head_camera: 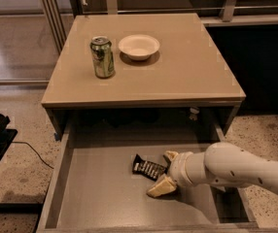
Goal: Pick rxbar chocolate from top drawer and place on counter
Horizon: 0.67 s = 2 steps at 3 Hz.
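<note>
in top drawer [95, 203], rxbar chocolate [147, 167] end between spread tool [165, 172] fingers [160, 188]

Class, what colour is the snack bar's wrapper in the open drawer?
The rxbar chocolate is black with white lettering, camera view; the gripper is open around one end.

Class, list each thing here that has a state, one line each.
top drawer: pulled out, open.
rxbar chocolate: lying flat on the drawer bottom.
pincer: open, low in the drawer, fingers either side of the bar's right end.
can: upright on the counter.
bowl: upright on the counter, looks empty.
</note>
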{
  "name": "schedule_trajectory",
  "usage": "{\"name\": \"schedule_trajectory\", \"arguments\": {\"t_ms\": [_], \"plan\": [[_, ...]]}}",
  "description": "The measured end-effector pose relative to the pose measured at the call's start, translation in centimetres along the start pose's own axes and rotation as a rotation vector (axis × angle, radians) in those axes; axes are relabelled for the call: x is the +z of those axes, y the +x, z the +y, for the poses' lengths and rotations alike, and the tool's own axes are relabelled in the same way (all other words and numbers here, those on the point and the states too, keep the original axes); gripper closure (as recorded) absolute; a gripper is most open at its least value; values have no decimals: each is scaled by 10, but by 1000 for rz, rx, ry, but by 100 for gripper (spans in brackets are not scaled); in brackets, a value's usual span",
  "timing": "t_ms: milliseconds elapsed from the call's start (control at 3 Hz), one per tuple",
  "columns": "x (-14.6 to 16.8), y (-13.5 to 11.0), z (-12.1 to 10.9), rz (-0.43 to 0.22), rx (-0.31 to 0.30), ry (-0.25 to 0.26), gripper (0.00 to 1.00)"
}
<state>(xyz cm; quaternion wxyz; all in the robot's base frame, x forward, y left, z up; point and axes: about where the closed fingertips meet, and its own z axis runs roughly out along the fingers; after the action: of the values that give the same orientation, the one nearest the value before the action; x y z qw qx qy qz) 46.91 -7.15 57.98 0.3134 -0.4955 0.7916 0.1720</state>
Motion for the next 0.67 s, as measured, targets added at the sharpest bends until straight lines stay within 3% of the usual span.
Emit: {"name": "schedule_trajectory", "arguments": {"t_ms": [667], "plan": [[0, 0, 0, 0, 0, 0, 88]]}}
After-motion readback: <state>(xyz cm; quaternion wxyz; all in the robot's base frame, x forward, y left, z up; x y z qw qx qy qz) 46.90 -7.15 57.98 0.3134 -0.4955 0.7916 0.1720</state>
